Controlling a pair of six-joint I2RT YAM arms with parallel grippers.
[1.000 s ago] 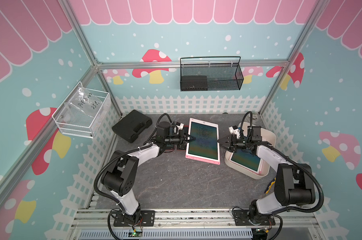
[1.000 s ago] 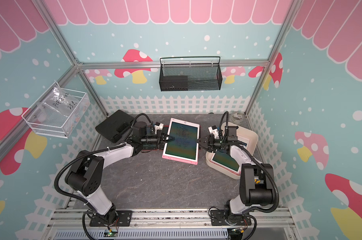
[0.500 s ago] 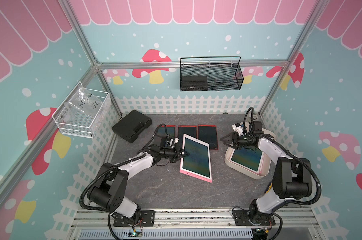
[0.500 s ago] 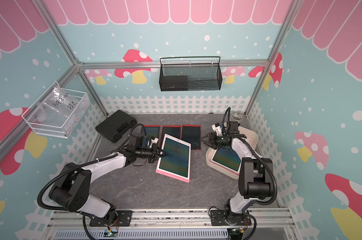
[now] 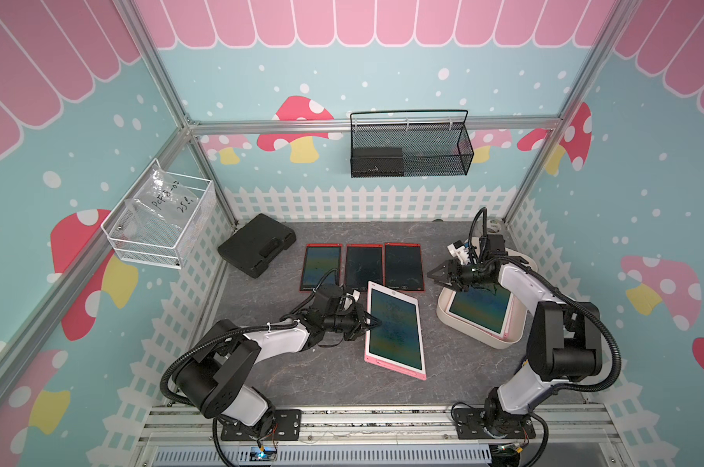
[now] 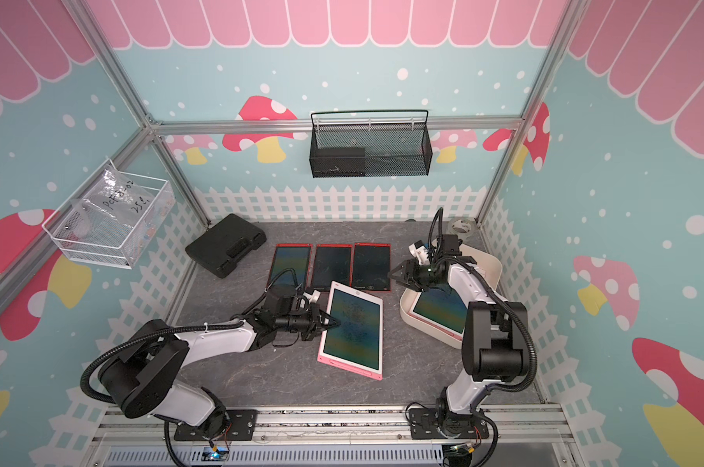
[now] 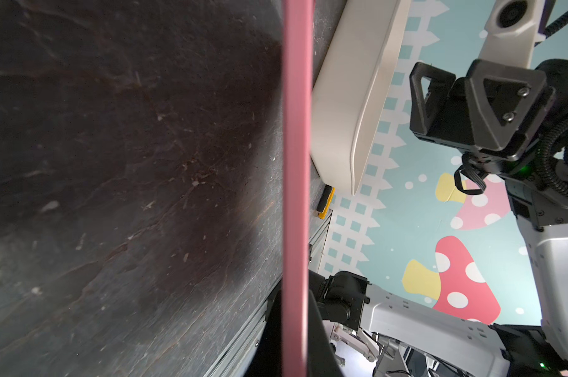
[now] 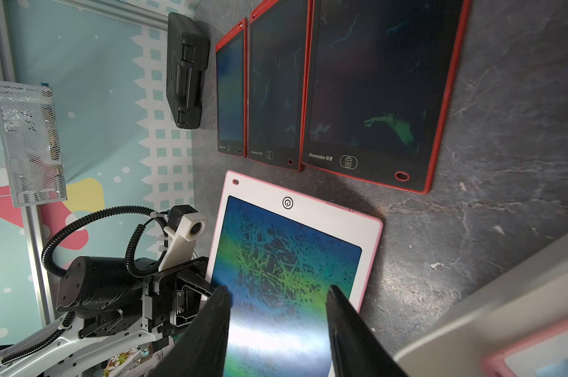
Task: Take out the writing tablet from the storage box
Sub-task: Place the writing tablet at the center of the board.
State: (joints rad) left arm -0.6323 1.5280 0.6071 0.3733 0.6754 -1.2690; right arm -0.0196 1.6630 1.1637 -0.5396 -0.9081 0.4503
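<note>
A pink-framed writing tablet [image 5: 394,331] [image 6: 352,327] hangs low over the middle of the table, outside the storage box. My left gripper [image 5: 372,323] [image 6: 334,323] is shut on its left long edge. In the left wrist view the pink edge [image 7: 295,163] runs between the two dark fingers. Whether the tablet touches the table I cannot tell. The cream storage box [image 5: 441,309] [image 6: 405,309] stands at the right with another pink tablet [image 5: 479,307] inside. My right gripper [image 5: 433,275] [image 8: 277,290] is open and empty above the box's near-left corner.
Three red-framed tablets [image 5: 362,267] [image 8: 374,91] lie in a row behind the held tablet. A black case [image 5: 257,244] sits at the back left. A black mesh basket [image 5: 409,149] hangs on the back wall, a white wire basket [image 5: 160,220] on the left wall.
My left gripper has carried the pink tablet from over the red tablets toward the table's front. My right gripper has barely moved.
</note>
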